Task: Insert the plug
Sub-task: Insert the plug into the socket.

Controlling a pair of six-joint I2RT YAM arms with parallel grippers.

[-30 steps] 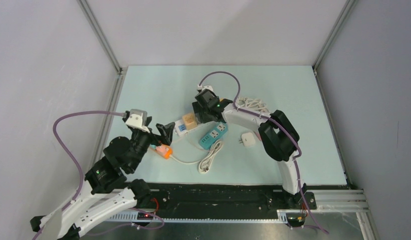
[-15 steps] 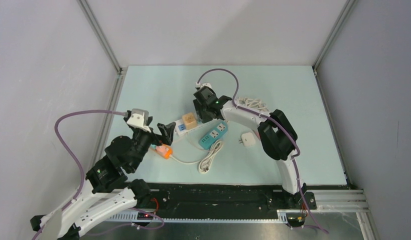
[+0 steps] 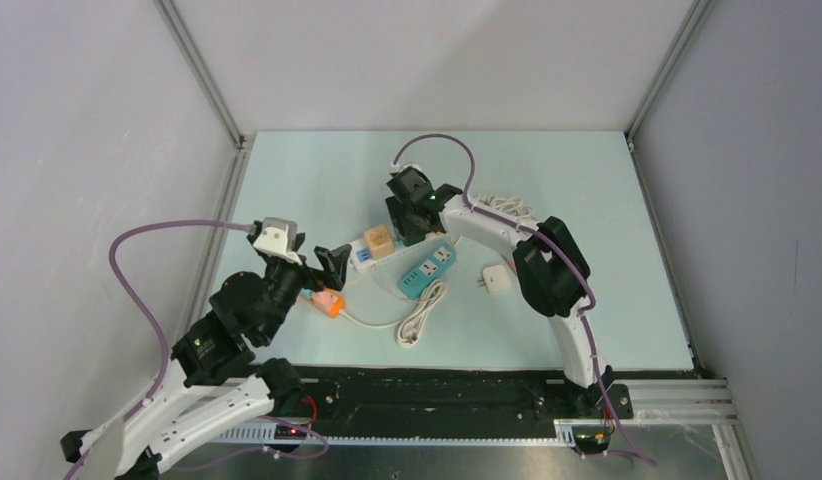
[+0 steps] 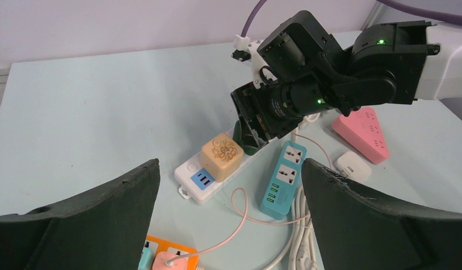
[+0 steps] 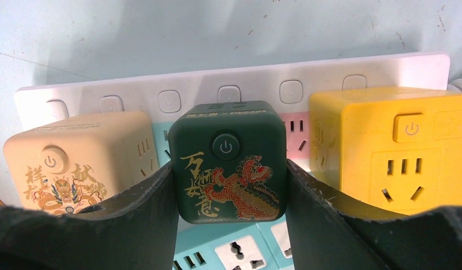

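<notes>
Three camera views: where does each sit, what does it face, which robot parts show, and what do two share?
Top external: above, behind the bases, facing down at the table; both arms show.
Left wrist: faces the right gripper; own open fingers show.
Right wrist: faces the green cube between its fingers.
Shared: the beige cube.

Black-and-white left arm (image 3: 232, 315), matching right arm (image 3: 552, 270), purple cables (image 3: 187, 225), green lights (image 4: 379, 41), dark curved end effector fingers (image 4: 99, 216).
</notes>
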